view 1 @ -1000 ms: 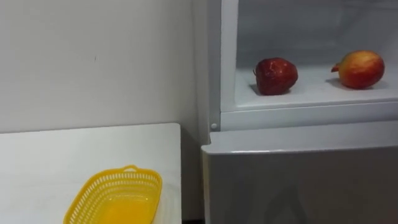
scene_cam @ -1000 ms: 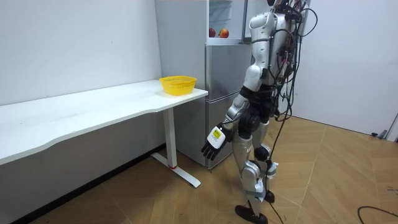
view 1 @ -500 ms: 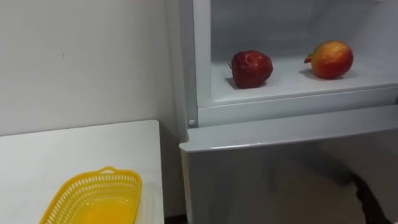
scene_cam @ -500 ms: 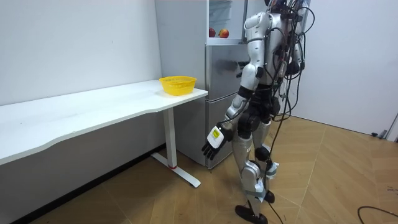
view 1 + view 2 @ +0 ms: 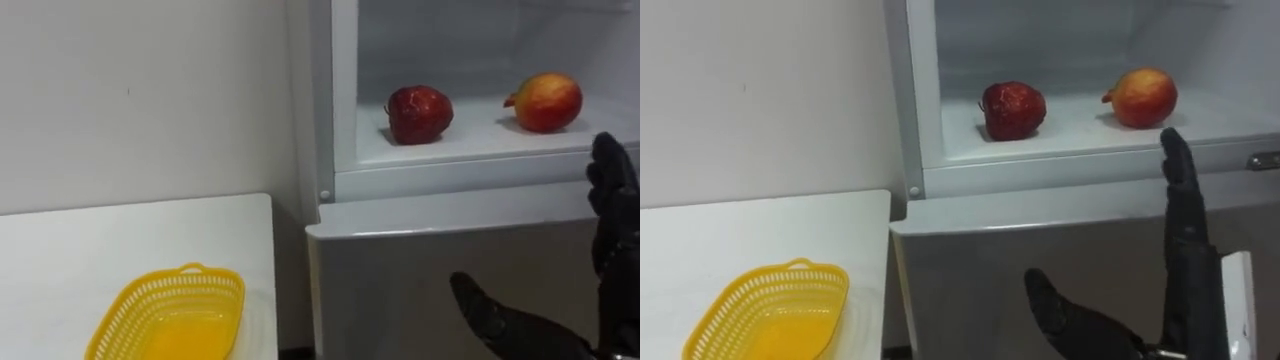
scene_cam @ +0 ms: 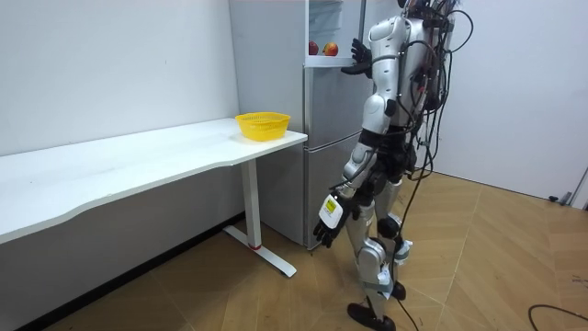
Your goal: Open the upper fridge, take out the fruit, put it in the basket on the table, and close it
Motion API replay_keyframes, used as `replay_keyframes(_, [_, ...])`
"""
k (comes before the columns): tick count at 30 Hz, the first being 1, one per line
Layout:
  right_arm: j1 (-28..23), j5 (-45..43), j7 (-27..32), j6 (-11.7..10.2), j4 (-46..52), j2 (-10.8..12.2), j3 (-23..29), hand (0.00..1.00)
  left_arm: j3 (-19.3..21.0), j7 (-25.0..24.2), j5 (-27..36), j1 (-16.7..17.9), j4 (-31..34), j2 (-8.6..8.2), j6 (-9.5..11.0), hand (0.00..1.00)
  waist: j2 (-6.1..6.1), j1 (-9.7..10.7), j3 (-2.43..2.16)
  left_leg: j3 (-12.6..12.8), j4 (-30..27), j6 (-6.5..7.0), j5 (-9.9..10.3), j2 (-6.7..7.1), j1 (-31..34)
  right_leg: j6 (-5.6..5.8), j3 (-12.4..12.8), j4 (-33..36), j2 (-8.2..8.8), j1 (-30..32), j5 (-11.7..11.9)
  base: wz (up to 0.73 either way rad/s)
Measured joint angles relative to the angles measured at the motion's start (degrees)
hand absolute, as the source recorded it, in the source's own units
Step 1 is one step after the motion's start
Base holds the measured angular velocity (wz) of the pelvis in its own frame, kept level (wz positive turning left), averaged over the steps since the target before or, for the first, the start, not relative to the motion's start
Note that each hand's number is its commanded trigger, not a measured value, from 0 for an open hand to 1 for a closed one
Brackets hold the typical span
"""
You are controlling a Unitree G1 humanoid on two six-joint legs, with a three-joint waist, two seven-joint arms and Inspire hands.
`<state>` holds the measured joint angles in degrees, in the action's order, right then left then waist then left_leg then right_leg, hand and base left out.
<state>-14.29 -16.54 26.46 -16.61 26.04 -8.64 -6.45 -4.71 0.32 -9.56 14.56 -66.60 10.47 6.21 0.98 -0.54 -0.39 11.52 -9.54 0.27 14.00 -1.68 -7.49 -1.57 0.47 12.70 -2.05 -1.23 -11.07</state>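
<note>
**Mind the round fruit: it can roll away**

The wall behind is white and bare. At the left, a white table (image 5: 60,250) holds a yellow basket (image 5: 170,318). Next to the table stands the fridge (image 5: 430,205), with its top part open. On the shelf inside sit a dark red fruit (image 5: 419,113) and, to its right, a red and yellow fruit (image 5: 546,101), a little apart.

Your right hand (image 5: 1185,250) is up in front of the fridge. Its fingers are straight, its thumb is spread wide, and it holds nothing. Your left hand (image 6: 328,221) hangs loose by the leg.

Be careful here. If straight fingers bump a fruit, I think it may roll back out of reach or drop off the shelf. Come in too low and the hand may knock the shelf edge.
</note>
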Motion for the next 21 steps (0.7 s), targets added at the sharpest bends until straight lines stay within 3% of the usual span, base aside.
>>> replay_keyframes(7, [2.5, 0.89, -0.46, -0.02, -0.07, -1.24, -1.26, 0.0, -0.38, -1.91, -0.31, -0.53, 0.07, 1.03, -1.33, 0.0, -1.23, -1.52, 0.23, -1.4, 0.01, 0.0, 0.0, -0.02, -0.07, -0.04, -1.16, -1.17, 0.07, -1.63, 0.31, 0.1])
replay_keyframes(9, [5.34, 1.97, -0.33, -0.07, -0.83, -1.23, -1.28, 0.0, -0.63, -2.27, -2.11, -0.97, 0.15, 1.03, -2.04, 0.0, -1.28, -1.6, 0.43, -2.09, 0.0, 0.0, 0.0, 0.0, -0.08, -0.05, -2.1, -1.43, 0.23, -1.68, 0.32, 0.16])
replay_keyframes(14, [10.02, 4.84, 0.14, -0.34, -2.49, -1.41, -1.28, 0.0, -1.05, -2.57, -5.34, -1.58, 0.33, 1.0, -2.16, 0.0, -1.53, -2.43, 0.31, -2.42, -0.01, -0.05, -0.03, -0.14, -0.06, -0.23, -2.49, -1.99, 0.11, -2.0, 0.49, 0.04])
replay_keyframes(21, [16.08, 10.4, 0.24, -0.05, -5.17, -2.64, 1.75, 0.0, -0.99, -3.25, -8.82, -1.65, 0.26, 0.38, -3.66, 0.0, -2.42, -2.91, 0.94, -3.76, -0.01, -0.05, -0.03, -0.15, -0.78, -0.27, -3.82, -2.07, 0.22, -3.53, 0.51, 0.08])
